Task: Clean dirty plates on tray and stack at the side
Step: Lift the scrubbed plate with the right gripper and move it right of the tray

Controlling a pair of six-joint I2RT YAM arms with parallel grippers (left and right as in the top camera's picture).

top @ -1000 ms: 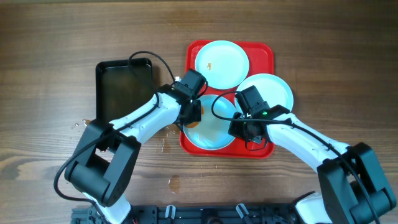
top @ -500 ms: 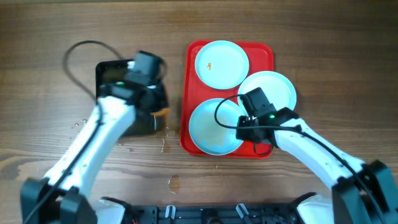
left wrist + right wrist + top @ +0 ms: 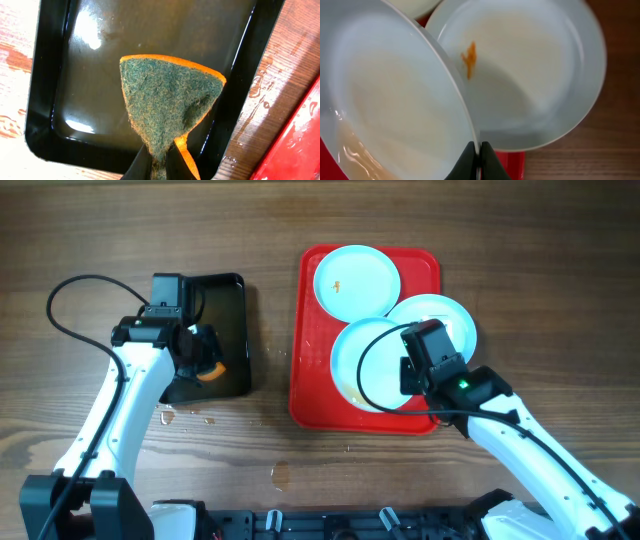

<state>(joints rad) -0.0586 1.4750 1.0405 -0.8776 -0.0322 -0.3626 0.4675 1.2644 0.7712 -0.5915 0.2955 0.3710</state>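
Three pale plates are at the red tray (image 3: pixel 310 395). One with an orange smear (image 3: pixel 356 283) lies at the tray's far end. A second (image 3: pixel 445 320) overhangs the right rim; the right wrist view shows an orange smear on it (image 3: pixel 530 75). My right gripper (image 3: pixel 408 375) is shut on the rim of the third plate (image 3: pixel 365 365) and holds it tilted above the tray; in the right wrist view this plate (image 3: pixel 390 100) looks wet, with my gripper (image 3: pixel 479 150) on its edge. My left gripper (image 3: pixel 200 365) is shut on a green-and-orange sponge (image 3: pixel 167 100) over the black tray.
A smaller black tray (image 3: pixel 220 300) with a wet bottom (image 3: pixel 150 30) lies left of the red tray. Water drops lie on the wooden table (image 3: pixel 190 417) near its front edge. The left arm's cable loops to the far left.
My left gripper carried the sponge from the front plate leftward to the black tray. My right gripper has lifted and tilted the front plate and shifted it right.
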